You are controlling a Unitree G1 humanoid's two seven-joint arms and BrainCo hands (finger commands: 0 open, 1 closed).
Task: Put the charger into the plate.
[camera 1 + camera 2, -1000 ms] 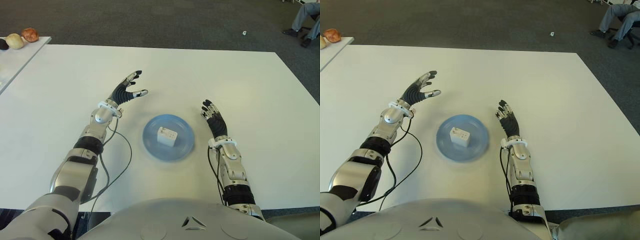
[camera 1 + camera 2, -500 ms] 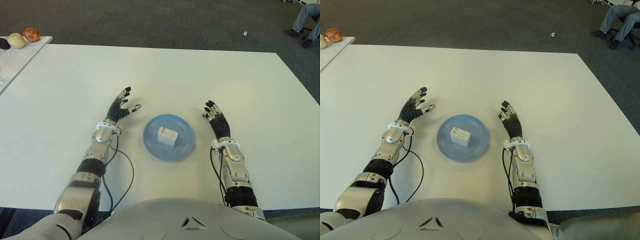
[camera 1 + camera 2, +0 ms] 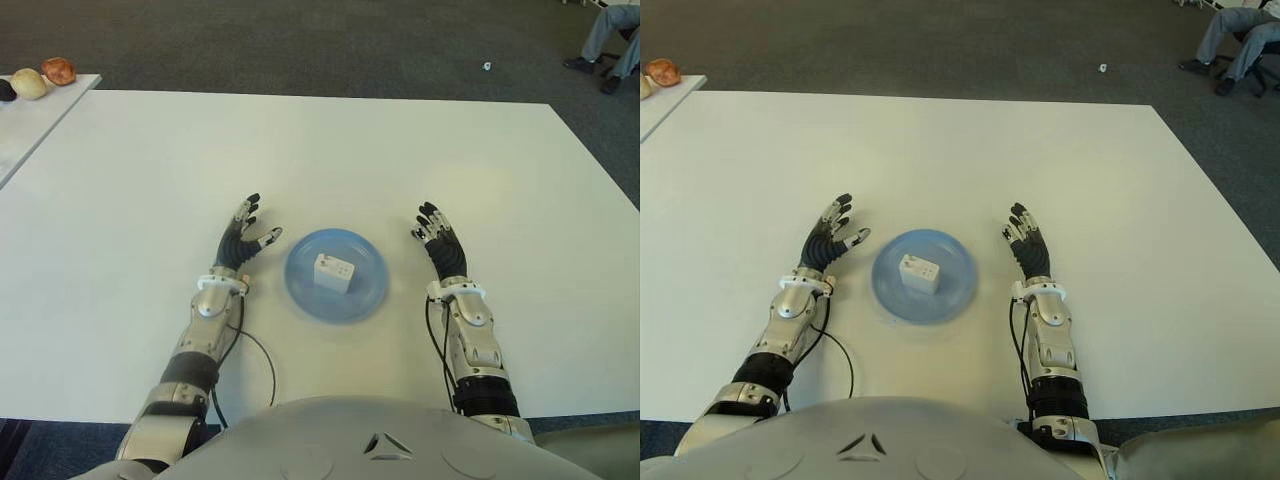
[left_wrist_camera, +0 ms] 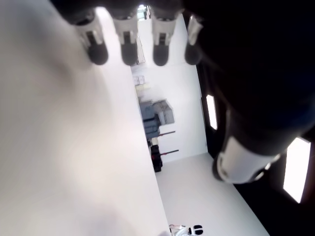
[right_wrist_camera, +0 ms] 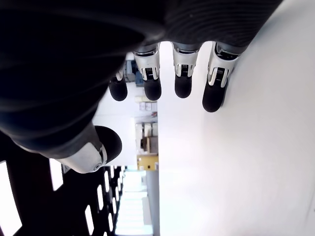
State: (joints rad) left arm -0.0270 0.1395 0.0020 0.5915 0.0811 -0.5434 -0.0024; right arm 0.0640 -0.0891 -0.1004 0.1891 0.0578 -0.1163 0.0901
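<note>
Since the charger point(image 3: 333, 272) is already sitting in the plate point(image 3: 367, 296), roughly mid-dish and a bit toward the far side, neither hand has anything in it. Plate's blue, on the white tabletop point(image 3: 320, 150), right btwn the two hands.

Left hand point(image 3: 242, 240) is just beside the plate on its left, fingers point(image 4: 125, 45) stretched out and spread, thumb angled toward the plate, holding nothing. Right hand point(image 3: 441, 248) is near the plate on the other side w/ a small gap, fingers point(image 5: 181, 78) straight and loosely apart, also empty. Can't really tell if either palm touches the tabletop or hovers over it, views are too tight for that.

Far left there's a side table point(image 3: 30, 120) w/ a few roundish items point(image 3: 42, 78), prob fruit. Top right corner, someone's legs point(image 3: 1230, 40) on the carpet.
</note>
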